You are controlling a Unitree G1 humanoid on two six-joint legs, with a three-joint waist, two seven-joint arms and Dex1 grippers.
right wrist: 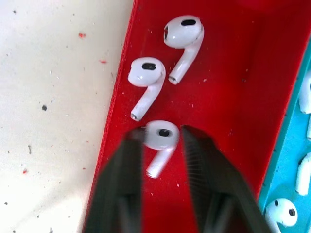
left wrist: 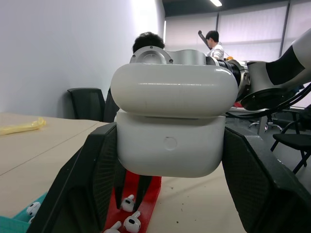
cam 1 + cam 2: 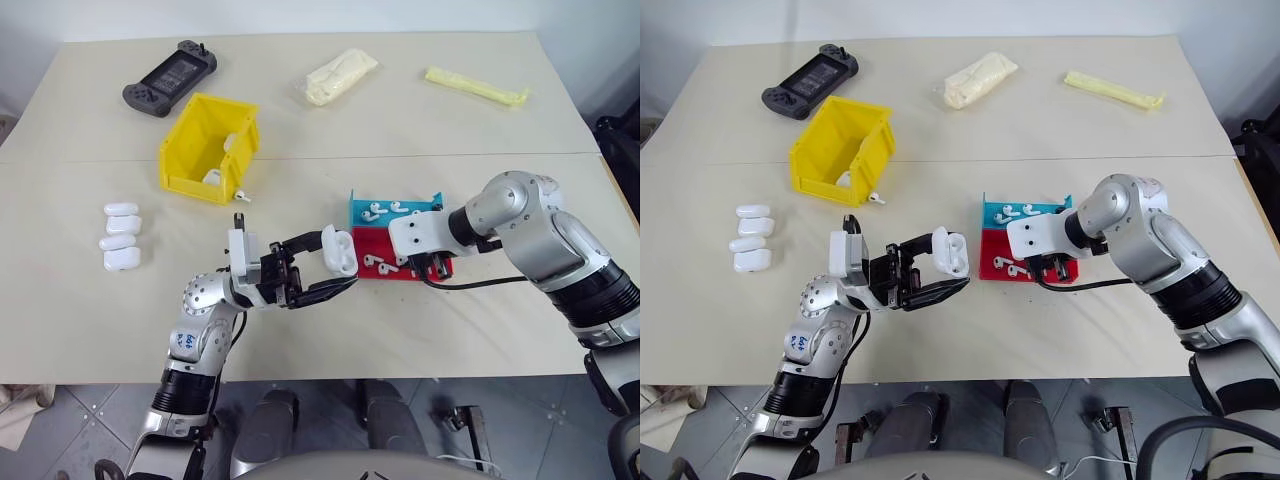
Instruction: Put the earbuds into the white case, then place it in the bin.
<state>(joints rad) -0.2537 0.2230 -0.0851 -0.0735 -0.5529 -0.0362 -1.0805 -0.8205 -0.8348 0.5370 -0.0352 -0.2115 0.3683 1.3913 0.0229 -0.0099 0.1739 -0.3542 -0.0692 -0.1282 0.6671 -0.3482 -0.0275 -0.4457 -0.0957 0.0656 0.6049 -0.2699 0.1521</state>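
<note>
Left jaws (image 3: 322,274) were clamped on the glossy white case (image 3: 339,250), rounded, lid ajar, held above the bench (image 3: 80,310). Right jaws (image 1: 163,141), ribbed black, sat either side of one smooth stemmed earbud (image 1: 160,138) in the red tray (image 1: 228,87), nearly closed on it; two more earbuds lay just beyond.

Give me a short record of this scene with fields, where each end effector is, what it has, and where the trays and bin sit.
left end effector: shut on the white case, lid flipped open, held above the table
right end effector: over the red tray, fingers either side of one earbud
red tray contents: two more earbuds lying loose
blue tray: directly behind the red tray, holds earbuds
yellow bin: far left of the trays
spare cases: stacked row at table's left
</note>
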